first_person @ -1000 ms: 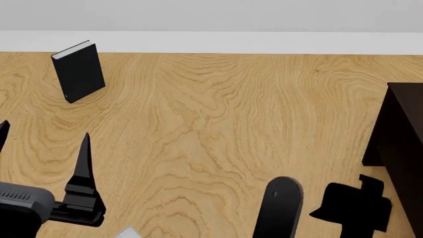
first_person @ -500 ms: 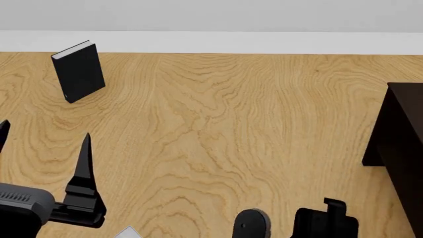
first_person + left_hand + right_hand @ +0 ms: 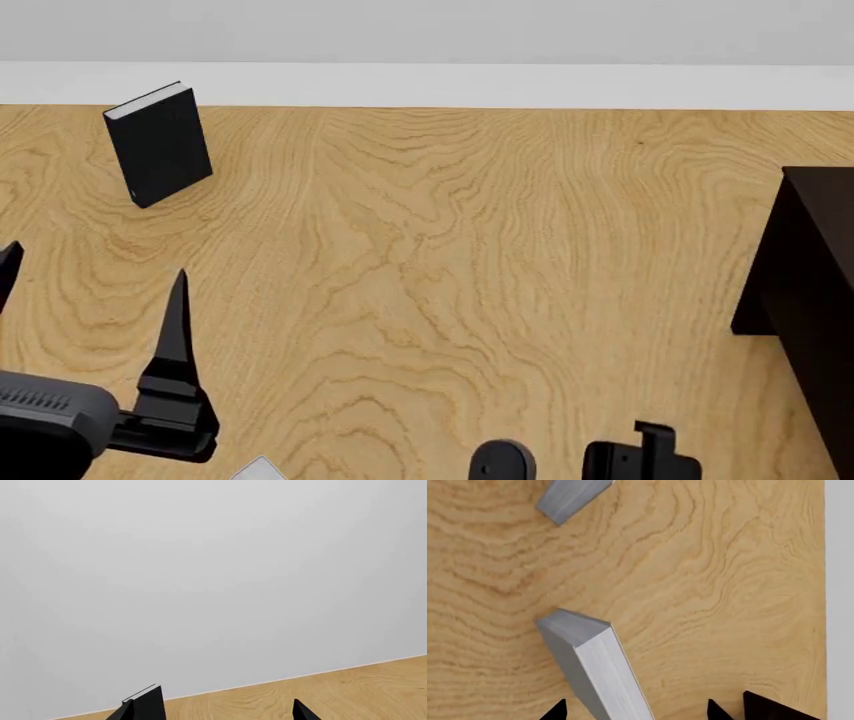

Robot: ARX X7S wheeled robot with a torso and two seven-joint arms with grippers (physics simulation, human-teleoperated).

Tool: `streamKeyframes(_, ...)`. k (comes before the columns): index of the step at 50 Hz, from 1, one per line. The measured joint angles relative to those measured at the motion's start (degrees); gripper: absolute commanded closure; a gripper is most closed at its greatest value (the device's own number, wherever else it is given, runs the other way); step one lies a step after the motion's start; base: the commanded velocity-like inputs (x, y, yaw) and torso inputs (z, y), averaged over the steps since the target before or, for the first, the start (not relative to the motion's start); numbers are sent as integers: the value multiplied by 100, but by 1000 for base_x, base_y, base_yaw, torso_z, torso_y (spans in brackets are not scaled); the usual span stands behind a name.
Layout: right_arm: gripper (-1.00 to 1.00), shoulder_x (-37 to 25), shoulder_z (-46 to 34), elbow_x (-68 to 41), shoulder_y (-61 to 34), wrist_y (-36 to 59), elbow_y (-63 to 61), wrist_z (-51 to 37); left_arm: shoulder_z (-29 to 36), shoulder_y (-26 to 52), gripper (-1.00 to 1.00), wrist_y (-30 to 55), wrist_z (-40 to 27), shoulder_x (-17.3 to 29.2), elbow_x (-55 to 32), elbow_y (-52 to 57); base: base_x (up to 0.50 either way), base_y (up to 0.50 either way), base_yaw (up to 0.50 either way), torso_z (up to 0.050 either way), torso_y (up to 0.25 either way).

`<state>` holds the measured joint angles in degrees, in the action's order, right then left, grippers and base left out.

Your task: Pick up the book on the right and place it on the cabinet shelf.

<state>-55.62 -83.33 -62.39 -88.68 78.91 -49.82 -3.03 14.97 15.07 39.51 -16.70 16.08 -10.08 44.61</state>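
R pincer point(image 3: 635, 711) apart round grey book point(image 3: 597, 665); L pincer point(image 3: 91, 290) apart over wood floor point(image 3: 441, 260)

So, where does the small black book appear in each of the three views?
Head view: black book stands upright at the far left, near the white wall.
Left wrist view: book cut off at the frame edge, before the wall.
Right wrist view: not in it.
Shared landmark: the wood surface.

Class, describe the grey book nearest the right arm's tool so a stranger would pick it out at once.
Start from the wood-grain floor in the right wrist view. A light-grey book with white page edges stands there, between the right tool's open fingertips. Unlike the second grey book, farther off, it is cut off by the bottom of the frame.
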Motion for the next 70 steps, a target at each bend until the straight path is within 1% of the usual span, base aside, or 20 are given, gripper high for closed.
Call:
streamKeyframes(14,-100,101,-516,683,168,-262,321,274,20,1,-100,-5,-43,28,-16,-7,0,0,0,0,0)
streamKeyframes(26,-100,215,-844,1056,317,-449,580,396,10,-5,-100,-27,-65,54,-49,-23,0,0,0,0,0)
streamKeyframes(70,-100,585,-1553,1762,676,-935,1432,708,-12,-37,-100,-169,-136,136,-160,-124,0,0,0,0,0)
